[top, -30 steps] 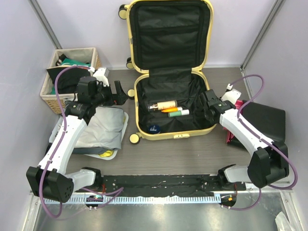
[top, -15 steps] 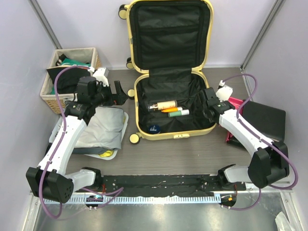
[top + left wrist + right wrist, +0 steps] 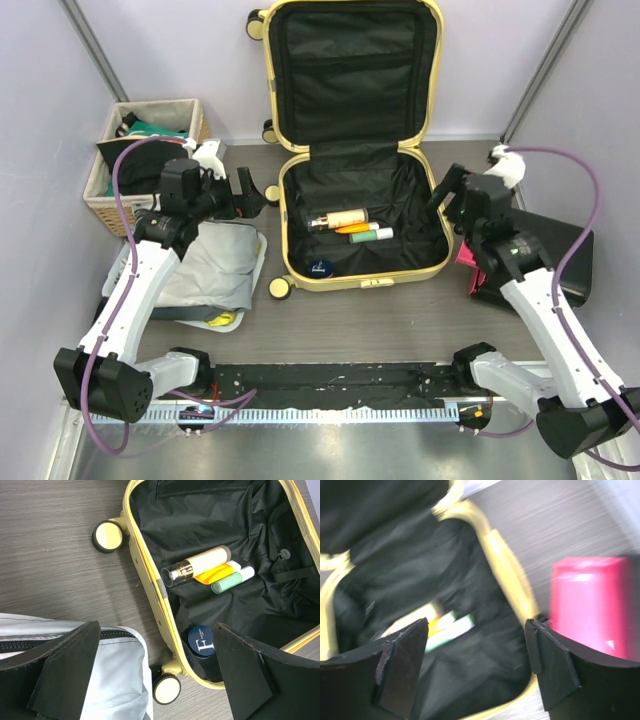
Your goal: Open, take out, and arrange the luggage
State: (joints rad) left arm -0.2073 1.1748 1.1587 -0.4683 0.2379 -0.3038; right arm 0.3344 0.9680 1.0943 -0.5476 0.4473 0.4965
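Note:
The luggage [image 3: 360,282] is a pale-yellow suitcase lying open, its lid [image 3: 350,60] propped against the back wall. On its black lining lie a beige bottle [image 3: 340,219], an orange tube [image 3: 352,229], a green-capped tube [image 3: 372,236] and a dark blue round tin [image 3: 320,268]. My left gripper [image 3: 255,193] hovers open just left of the case, over its rim [image 3: 150,575] and caster wheel [image 3: 166,689]. My right gripper [image 3: 446,188] stands open above the right rim [image 3: 505,570], holding nothing.
A wicker basket [image 3: 150,160] with clothes stands at the back left. A grey fabric bag [image 3: 215,265] lies under the left arm. A black hard case [image 3: 545,250] with a pink-red edge [image 3: 590,605] sits right of the luggage.
My right gripper has opened wide and drawn up and back to the right, away from the suitcase's inner right wall. The left arm has not moved.

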